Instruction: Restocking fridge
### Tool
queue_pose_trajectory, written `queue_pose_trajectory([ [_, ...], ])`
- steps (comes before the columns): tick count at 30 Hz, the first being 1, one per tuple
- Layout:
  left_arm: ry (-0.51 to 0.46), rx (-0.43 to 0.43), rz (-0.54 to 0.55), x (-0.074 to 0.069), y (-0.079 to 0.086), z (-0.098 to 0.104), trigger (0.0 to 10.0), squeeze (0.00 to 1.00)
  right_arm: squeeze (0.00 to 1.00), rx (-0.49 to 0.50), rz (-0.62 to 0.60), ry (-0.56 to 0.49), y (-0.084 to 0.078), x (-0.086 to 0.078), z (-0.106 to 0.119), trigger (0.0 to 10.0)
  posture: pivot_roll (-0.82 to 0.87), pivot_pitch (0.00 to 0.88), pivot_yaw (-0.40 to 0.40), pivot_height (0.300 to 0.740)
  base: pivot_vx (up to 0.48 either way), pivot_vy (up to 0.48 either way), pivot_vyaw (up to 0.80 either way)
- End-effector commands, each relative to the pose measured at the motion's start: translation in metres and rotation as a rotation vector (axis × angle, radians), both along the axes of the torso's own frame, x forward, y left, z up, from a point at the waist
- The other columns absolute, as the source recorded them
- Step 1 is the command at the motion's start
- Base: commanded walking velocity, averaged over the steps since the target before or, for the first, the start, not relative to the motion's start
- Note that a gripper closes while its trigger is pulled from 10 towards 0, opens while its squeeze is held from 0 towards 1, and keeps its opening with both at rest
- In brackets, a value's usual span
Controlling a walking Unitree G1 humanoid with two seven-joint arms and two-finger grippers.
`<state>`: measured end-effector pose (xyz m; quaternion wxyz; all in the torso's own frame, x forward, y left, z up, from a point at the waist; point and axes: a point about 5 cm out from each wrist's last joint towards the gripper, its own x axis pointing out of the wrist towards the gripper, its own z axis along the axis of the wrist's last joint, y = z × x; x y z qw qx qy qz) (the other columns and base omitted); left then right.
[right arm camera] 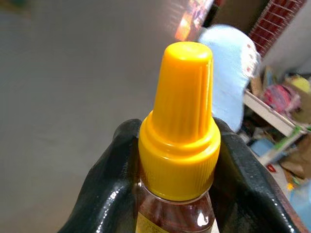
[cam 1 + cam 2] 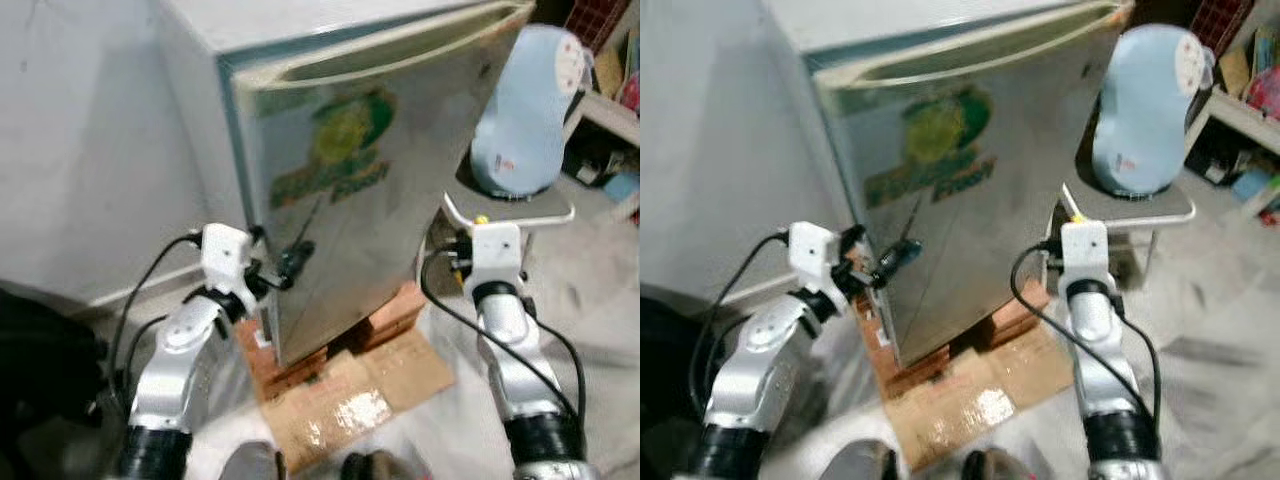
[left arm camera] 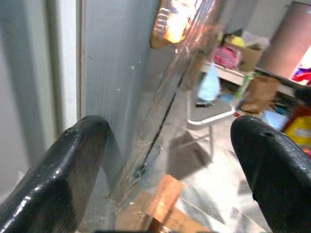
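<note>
- Head views: the fridge stands shut on a brick-and-cardboard base. The left gripper sits at the door's left edge, low down, its black fingers against the seam. The right gripper hangs by the fridge's right side, just before a stool bearing a pale blue appliance; bare floor lies open to the right.
- Left wrist view: the fingers are spread wide, holding nothing, the door edge running between them.
- Right wrist view: the fingers clamp a bottle with a yellow cap, close to the fridge's grey side.
</note>
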<state>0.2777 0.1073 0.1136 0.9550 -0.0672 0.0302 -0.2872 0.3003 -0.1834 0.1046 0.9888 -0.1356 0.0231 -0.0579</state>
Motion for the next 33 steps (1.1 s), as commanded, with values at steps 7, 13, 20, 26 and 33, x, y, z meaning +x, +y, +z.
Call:
queue_pose_trajectory([
  [7, -0.044, -0.017, -0.138, -0.004, -0.03, 0.01, 10.0, 0.0, 0.0, -0.012, -0.016, -0.03, -0.008, -0.001, 0.006, 10.0, -0.03, 0.024, -0.038, 0.74, 0.0, -0.406, 0.0],
  [13, -0.042, -0.011, -0.137, -0.004, -0.031, 0.009, 10.0, 0.0, 0.0, -0.017, -0.025, -0.028, -0.009, -0.002, 0.005, 10.0, -0.03, 0.024, -0.038, 0.74, 0.0, -0.402, 0.0],
  [20, -0.049, -0.002, -0.13, -0.003, -0.032, 0.01, 10.0, 0.0, 0.0, -0.021, -0.037, -0.029, -0.011, -0.002, 0.005, 10.0, -0.03, 0.019, -0.035, 0.74, 0.0, -0.399, 0.0],
  [26, -0.059, 0.003, -0.121, 0.001, -0.034, 0.011, 10.0, 0.0, 0.0, -0.039, -0.071, -0.023, -0.015, -0.003, 0.004, 10.0, -0.03, 0.017, -0.033, 0.74, 0.0, -0.371, 0.0],
  [33, -0.072, -0.004, -0.141, 0.007, -0.048, 0.014, 10.0, 0.0, 0.0, -0.052, -0.107, -0.013, -0.02, -0.002, 0.003, 10.0, -0.03, 0.025, -0.032, 0.74, 0.0, -0.254, 0.0],
])
